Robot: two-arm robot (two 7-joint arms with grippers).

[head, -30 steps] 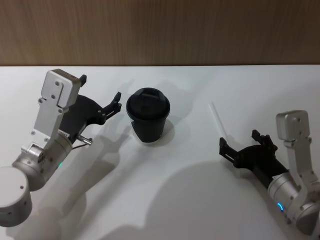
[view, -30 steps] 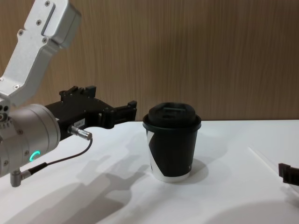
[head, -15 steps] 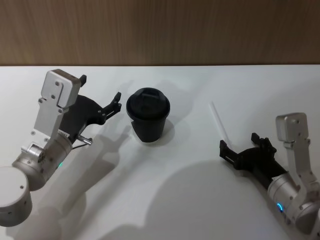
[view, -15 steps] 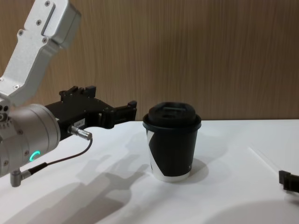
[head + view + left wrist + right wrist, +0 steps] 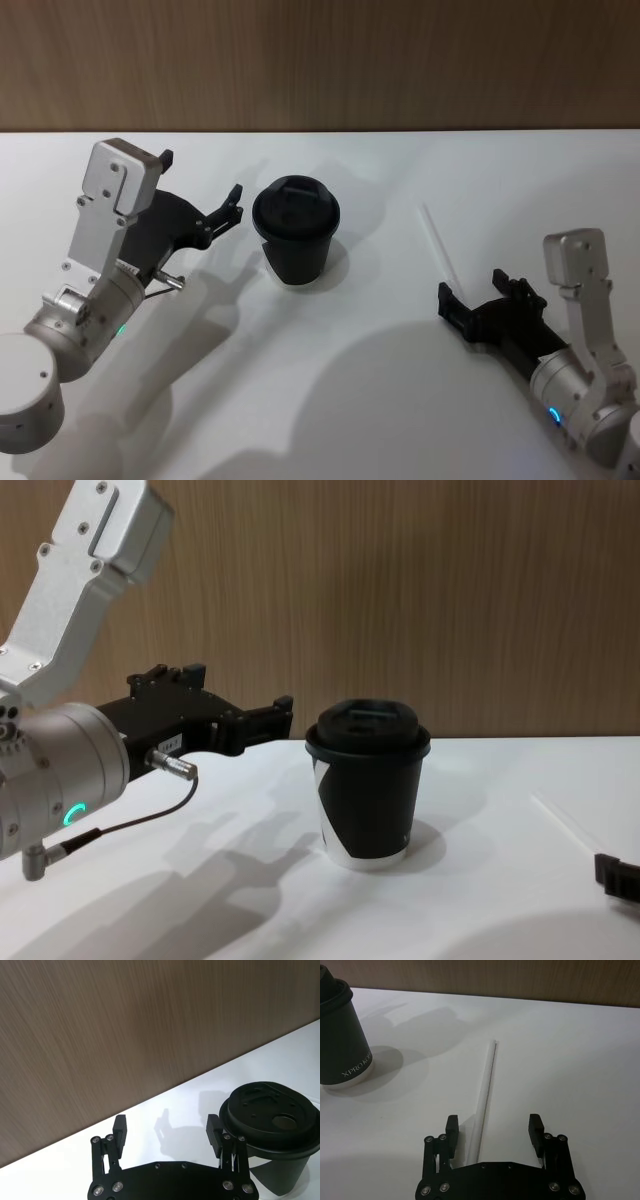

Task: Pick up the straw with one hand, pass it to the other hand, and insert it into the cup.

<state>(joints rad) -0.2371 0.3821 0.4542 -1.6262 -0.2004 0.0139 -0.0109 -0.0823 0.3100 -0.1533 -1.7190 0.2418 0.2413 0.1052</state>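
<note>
The thin translucent straw [image 5: 438, 243] lies flat on the white table [image 5: 340, 400], right of the cup [image 5: 295, 230]; the right wrist view has the straw [image 5: 487, 1092] running lengthwise between the open fingers. My right gripper [image 5: 476, 296] hovers open over the straw's near end. The black lidded cup [image 5: 368, 782] stands upright mid-table, with a white patch on its side. My left gripper [image 5: 201, 190] is held open and empty just left of the cup, whose lid [image 5: 270, 1115] is beside its fingertip.
A wooden wall [image 5: 320, 60] runs along the table's far edge. A thin black cable [image 5: 120, 825] loops from the left arm's wrist.
My right gripper has drawn back slightly toward the near edge and lower, starting to close over the straw's near end. The left arm, cup and straw have stayed put.
</note>
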